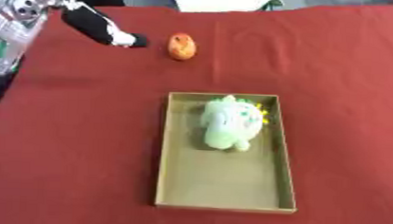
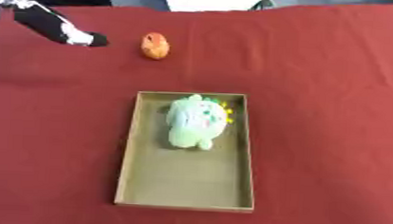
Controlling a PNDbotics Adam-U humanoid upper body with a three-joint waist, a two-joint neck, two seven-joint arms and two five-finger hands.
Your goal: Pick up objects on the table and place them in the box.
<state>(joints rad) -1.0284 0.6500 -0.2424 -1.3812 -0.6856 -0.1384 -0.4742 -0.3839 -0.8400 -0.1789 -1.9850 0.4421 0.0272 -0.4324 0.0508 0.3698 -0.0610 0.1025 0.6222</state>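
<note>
My left robot hand (image 1: 124,38) is raised at ten o'clock above the table (image 1: 342,92); I cannot tell its finger state. Just beside it lies the orange egg-shaped object (image 1: 182,46), probably light, smooth, slippery; I'd cup its sides. The green plush (image 1: 230,122) already lies in the box (image 1: 161,169).

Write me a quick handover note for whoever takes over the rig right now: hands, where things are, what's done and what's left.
Left hand: reached out over the far left of the table, beside the orange object and holding nothing; whether its fingers are open I cannot tell.
Right hand: not in view.
Box: mid-table on the red cloth.
Done: the pale green plush toy lies in the box's far half.
Left: the orange object stands on the cloth beyond the box and needs to go in.
</note>
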